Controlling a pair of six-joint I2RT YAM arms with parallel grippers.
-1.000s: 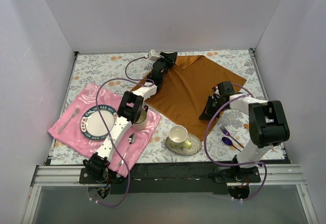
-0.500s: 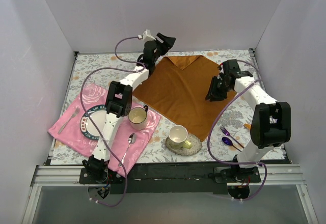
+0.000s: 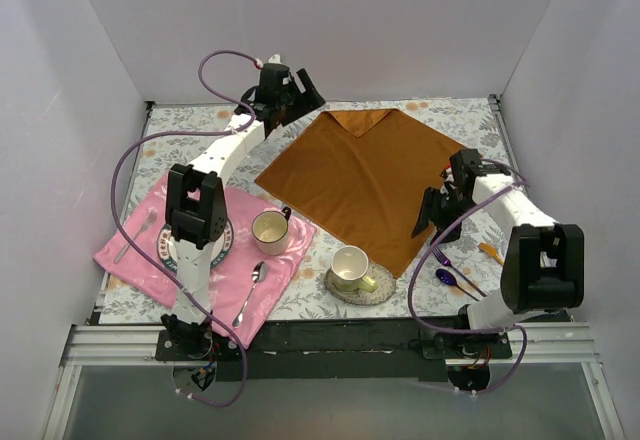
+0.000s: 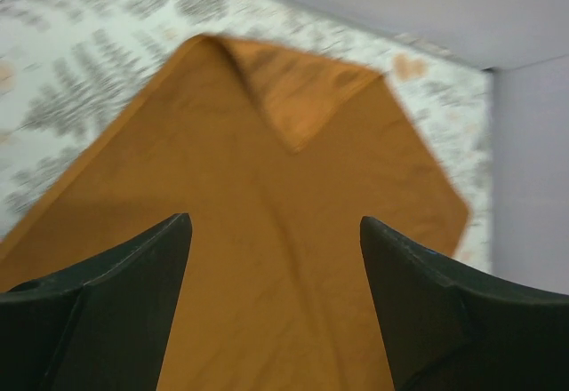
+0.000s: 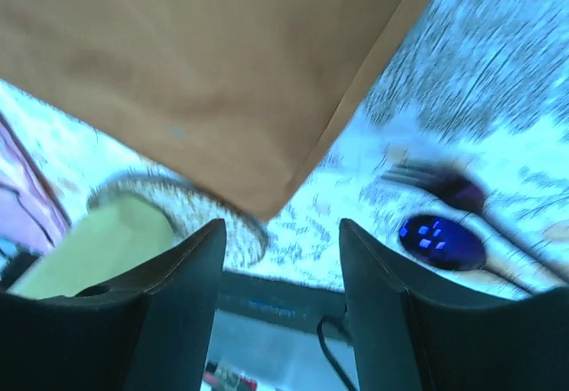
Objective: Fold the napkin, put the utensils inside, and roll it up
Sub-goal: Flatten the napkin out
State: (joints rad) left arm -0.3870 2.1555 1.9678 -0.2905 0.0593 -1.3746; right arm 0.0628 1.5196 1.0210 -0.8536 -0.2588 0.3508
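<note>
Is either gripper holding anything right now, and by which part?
Nothing is held. The left gripper hangs open, clear of the napkin, and the right gripper is open too, with nothing between its fingers.

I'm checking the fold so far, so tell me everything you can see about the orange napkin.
The napkin is a plain rust-orange cloth with a satin sheen. It lies flat on the floral table cover, turned like a diamond. Its far corner is folded toward the middle as a small triangle, and the rest is unfolded and smooth. Its near corner ends right by the saucer, though contact is unclear. The left gripper and right gripper are open and hold none of it.
</note>
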